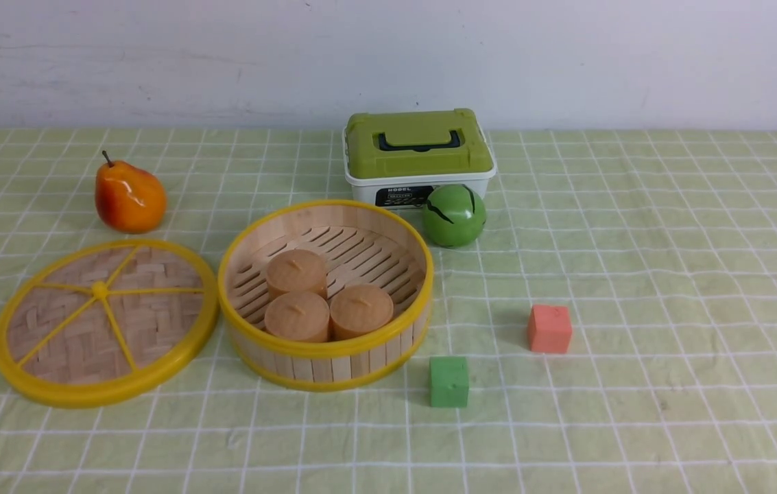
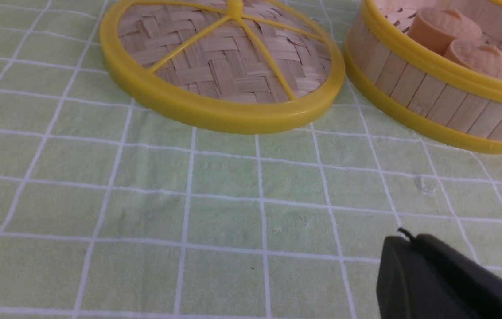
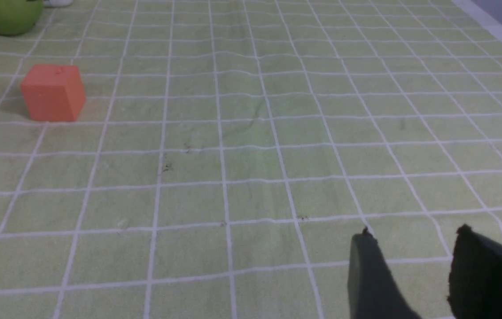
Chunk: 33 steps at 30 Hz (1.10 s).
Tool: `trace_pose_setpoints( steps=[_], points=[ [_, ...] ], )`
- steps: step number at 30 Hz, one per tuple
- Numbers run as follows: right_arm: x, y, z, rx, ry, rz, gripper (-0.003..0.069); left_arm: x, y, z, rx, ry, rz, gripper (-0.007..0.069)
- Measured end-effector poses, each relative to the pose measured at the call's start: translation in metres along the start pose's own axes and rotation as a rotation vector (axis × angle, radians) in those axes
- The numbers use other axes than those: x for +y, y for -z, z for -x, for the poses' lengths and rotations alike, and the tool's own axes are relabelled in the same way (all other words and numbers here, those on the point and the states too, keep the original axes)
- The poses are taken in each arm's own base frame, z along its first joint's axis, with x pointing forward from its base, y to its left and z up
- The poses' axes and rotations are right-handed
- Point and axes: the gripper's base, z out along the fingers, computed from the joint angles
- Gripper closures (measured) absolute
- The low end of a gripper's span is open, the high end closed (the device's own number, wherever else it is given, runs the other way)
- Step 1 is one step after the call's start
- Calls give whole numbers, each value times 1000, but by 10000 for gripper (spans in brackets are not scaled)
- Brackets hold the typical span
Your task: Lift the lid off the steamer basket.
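The lid [image 1: 105, 321] lies flat on the bench [image 1: 669, 274] just left of the basket [image 1: 325, 295], their yellow rims near or perhaps just touching; the front view leaves that unclear, while the left wrist view shows a narrow strip of cloth between them. So the lid is already off, and the basket stands open with three tan buns [image 1: 328, 302] on its slatted floor. By its look the lid should handle light and fairly stiff: thin woven bamboo held in a thick plastic rim, with five spokes meeting at a small central knob [image 1: 99, 289]. The weave would likely flex or crack if pinched, and the smooth rim may slip, so the knob or a spoke close to it looks the best hold, with the rim edge as second choice. The left pincer [image 2: 403, 248] hangs low over bare cloth on the near side of the lid, well clear of it, its jaws pressed together and holding nothing. The right pincer [image 3: 414, 252] sits over cloth well apart from the task's things, its two fingers standing a little apart with nothing between them. Farther out are a pear [image 1: 129, 197] behind the lid, a green-lidded box [image 1: 418, 156] and a green ball [image 1: 454, 215] behind the basket, and a green cube [image 1: 448, 381] and red cube [image 1: 549, 328] to its right.
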Motion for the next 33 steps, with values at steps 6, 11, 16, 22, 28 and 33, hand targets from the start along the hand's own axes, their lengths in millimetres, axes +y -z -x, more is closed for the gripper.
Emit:
trace_pose_setpoints(
  steps=[6,11,16,22,28,33],
  points=[
    [0,0,0,0,0,0,418,0,0,0,0,0,0,637],
    [0,0,0,0,0,0,418,0,0,0,0,0,0,636],
    [0,0,0,0,0,0,418,0,0,0,0,0,0,634],
    [0,0,0,0,0,0,418,0,0,0,0,0,0,629],
    [0,0,0,0,0,0,418,0,0,0,0,0,0,626],
    [0,0,0,0,0,0,418,0,0,0,0,0,0,622]
  ],
)
